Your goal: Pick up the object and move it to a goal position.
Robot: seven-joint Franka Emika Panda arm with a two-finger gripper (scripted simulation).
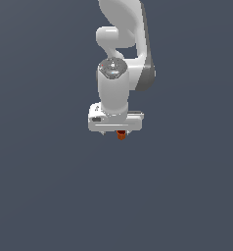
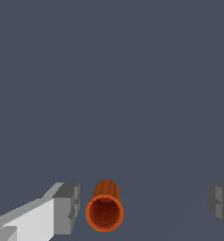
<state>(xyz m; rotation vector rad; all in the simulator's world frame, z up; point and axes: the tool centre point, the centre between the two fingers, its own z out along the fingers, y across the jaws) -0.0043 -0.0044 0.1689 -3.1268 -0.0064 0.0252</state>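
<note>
Open floor all round; object sits between tool fingers, seemingly untouched.

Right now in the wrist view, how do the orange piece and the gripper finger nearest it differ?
The orange piece is a rounded, hollow cup shape with its open end facing the camera; the finger is a blocky grey pad on a white body. The piece shows whole, while the finger runs off the frame edge. A narrow gap separates them, and the gripper stands open, far wider than the piece.

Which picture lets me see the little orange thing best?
The wrist view. There the orange object looks big, like a small cup with an open mouth, sitting between the open gripper fingers. In the exterior view it is only a tiny orange speck poking out below the white gripper.
</note>
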